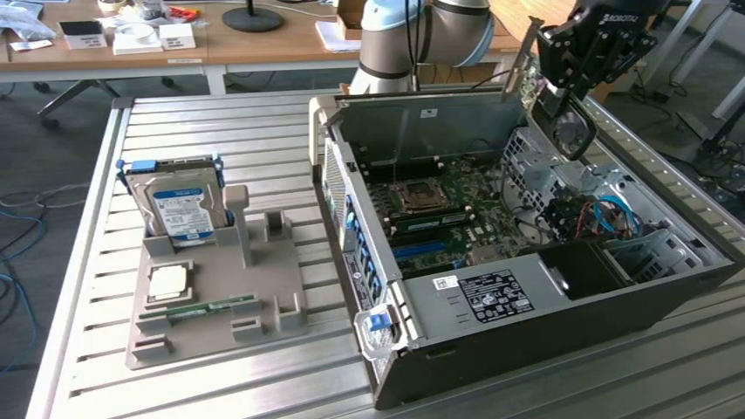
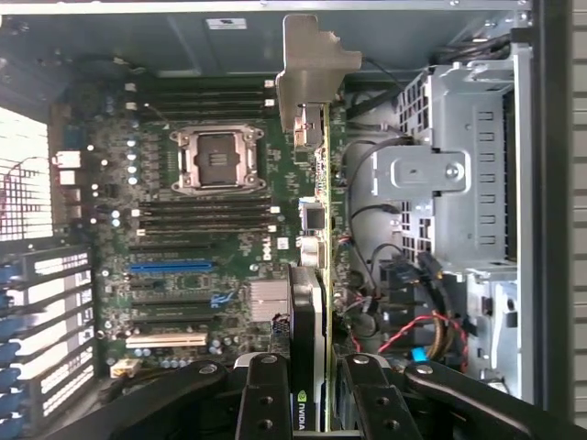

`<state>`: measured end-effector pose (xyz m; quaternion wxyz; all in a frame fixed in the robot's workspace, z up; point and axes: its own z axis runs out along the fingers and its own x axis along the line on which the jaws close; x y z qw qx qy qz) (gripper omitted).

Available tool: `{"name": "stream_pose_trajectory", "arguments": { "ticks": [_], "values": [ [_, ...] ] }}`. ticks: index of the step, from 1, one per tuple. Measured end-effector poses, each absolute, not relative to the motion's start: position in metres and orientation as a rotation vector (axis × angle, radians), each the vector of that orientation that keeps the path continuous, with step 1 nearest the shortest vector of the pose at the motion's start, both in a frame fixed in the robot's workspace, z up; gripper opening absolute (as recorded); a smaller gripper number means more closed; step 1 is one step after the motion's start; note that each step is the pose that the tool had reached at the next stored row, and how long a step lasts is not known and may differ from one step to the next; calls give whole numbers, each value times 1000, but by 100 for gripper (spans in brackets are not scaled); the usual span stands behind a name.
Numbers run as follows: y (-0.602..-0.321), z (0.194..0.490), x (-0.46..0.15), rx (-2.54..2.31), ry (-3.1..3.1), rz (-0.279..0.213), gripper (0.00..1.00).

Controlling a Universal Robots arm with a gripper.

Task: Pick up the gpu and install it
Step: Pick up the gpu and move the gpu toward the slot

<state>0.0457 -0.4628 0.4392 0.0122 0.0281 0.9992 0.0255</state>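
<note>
One gpu (image 2: 310, 302) in one end effector (image 2: 312, 392)

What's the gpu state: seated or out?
Out. The gpu hangs edge-on in the jaws above the motherboard, clear of its slots.

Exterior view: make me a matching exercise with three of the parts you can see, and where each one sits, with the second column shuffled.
Things:
1. gpu
2. hard drive
3. processor chip

Places:
A. lying flat on the grey holder
B. held in the gripper above the open computer case
C. standing upright in the grey holder, at the exterior view's left

Pairs: 1-B, 2-C, 3-A
</note>
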Motion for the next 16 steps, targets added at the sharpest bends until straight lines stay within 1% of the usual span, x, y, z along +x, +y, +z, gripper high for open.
{"name": "stream_pose_trajectory", "arguments": {
  "ticks": [16],
  "values": [
    [-462,439,60,87,3115,79,27]
  ]
}}
